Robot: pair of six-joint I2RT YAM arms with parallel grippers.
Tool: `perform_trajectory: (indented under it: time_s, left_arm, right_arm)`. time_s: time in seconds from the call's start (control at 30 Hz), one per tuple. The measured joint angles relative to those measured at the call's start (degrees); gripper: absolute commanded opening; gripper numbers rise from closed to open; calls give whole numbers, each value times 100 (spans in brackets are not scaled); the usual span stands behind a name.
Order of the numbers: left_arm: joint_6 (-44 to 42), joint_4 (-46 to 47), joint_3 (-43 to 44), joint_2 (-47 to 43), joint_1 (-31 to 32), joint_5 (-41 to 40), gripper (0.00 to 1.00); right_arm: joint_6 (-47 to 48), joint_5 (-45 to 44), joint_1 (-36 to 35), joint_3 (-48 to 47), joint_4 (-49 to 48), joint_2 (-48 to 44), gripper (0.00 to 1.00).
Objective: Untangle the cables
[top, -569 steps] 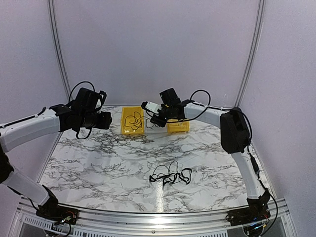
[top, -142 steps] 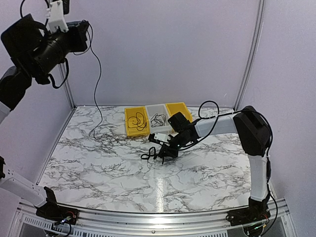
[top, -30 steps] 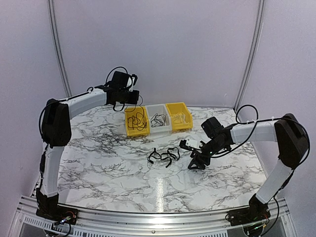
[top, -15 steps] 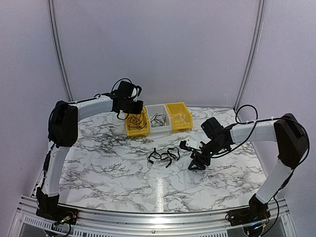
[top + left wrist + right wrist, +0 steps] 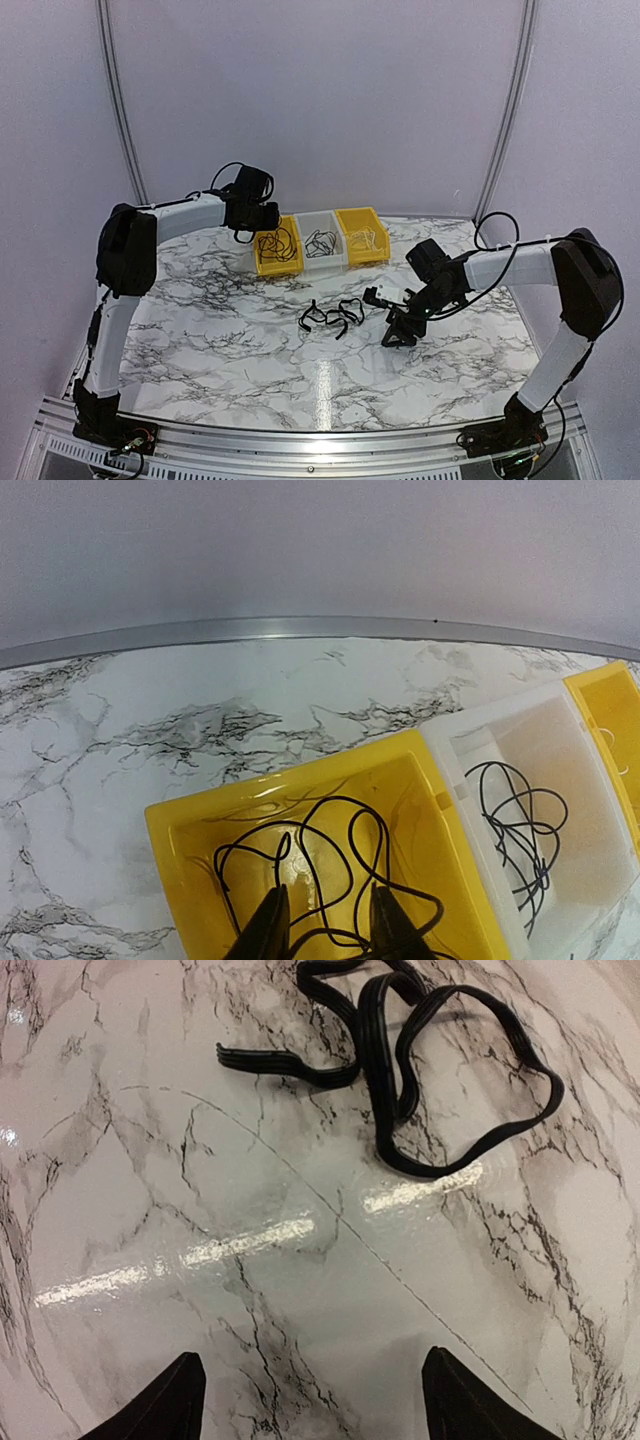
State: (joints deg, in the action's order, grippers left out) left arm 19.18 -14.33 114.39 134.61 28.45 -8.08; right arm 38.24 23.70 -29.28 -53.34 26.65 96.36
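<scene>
A loose tangle of flat black cables point(image 5: 335, 314) lies mid-table; the right wrist view shows the cables point(image 5: 400, 1060) ahead of the fingers. My right gripper point(image 5: 393, 333) sits low just right of them, wide open over bare marble point(image 5: 320, 1405), touching nothing. My left gripper point(image 5: 268, 222) hangs over the left yellow bin point(image 5: 262, 262). Its fingers point(image 5: 272, 928) stand slightly apart above a thin black cable point(image 5: 330, 865) coiled on the bin's floor, with strands running between them. Another black cable point(image 5: 515, 825) lies in the white bin point(image 5: 560, 750).
Three bins stand in a row at the back: left yellow, white point(image 5: 322, 258), right yellow point(image 5: 345, 217) with pale cord inside. A metal rail point(image 5: 300, 628) and the wall run close behind them.
My left gripper came down and right over the left yellow bin and its jaws narrowed; the thin cable now rests in the bin. The right arm has come down from the bins to mid-table.
</scene>
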Motion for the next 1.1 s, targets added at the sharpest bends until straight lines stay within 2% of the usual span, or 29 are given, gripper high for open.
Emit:
perform_trajectory:
  time_s: [0.23,0.43,0.63,0.83,0.97,1.1]
  left_arm:
    - [-2,-74,-304,-170,-15,-66,50]
    - [-188,-201,-896,-815,-15,-7,58]
    - [-448,-251,-1528,-1777,-15,260,58]
    - [-828,46,-2514,-3099,79,798,53]
    - [-1005,977,-3742,-4170,494,1259,54]
    - [-1204,1373,-4181,-4380,1554,1290,56]
  right_arm:
    - [20,44,0,-20,57,0,75]
    - [24,74,0,-22,70,-13,75]
    - [13,-11,0,-22,72,-184,75]
    - [-227,-297,11,-299,-81,-999,73]
    - [-409,-310,26,-756,-225,-1145,72]
    - [-511,-155,28,-1180,-188,-649,69]
